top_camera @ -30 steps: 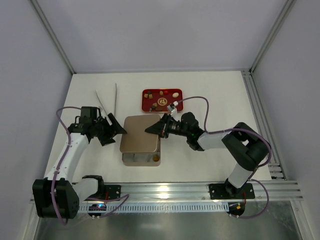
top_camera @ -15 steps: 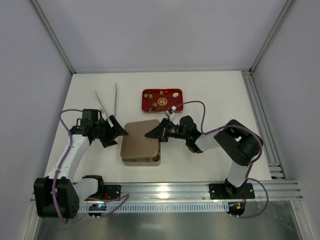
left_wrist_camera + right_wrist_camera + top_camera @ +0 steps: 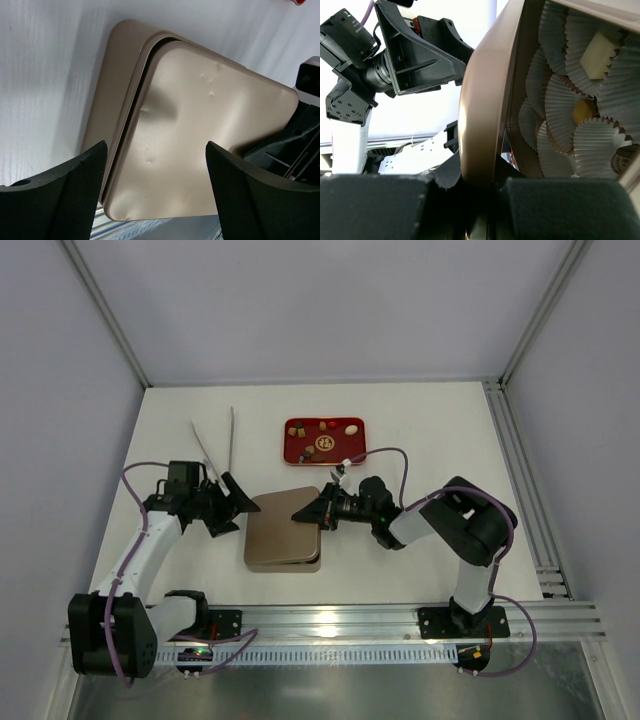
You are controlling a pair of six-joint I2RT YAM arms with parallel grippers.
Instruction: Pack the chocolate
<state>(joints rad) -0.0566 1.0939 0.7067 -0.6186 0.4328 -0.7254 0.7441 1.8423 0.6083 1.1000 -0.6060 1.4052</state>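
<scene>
Chocolate (image 3: pixel 599 47), probably light and easily crushed, sits in paper cups (image 3: pixel 560 115) inside the tin (image 3: pixel 107 100) on the desk (image 3: pixel 450 440); more lies on the red tray (image 3: pixel 286 440). Right fingers (image 3: pixel 395 205) pinch the thin, likely slippery lid (image 3: pixel 200 140) by its rim; left fingers (image 3: pixel 60 195) are spread, empty. Each piece probably wants a gentle side pinch.

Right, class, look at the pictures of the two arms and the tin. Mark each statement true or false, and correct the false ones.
1. The right gripper grips the edge of the lid. True.
2. The left gripper is shut on the lid. False: it is open.
3. The red tray is bare. False: several sweets lie on it.
4. The tin holds paper cups. True.
5. The lid sits squarely closed on the tin. False: it is tilted and shifted, so the inside shows.
</scene>
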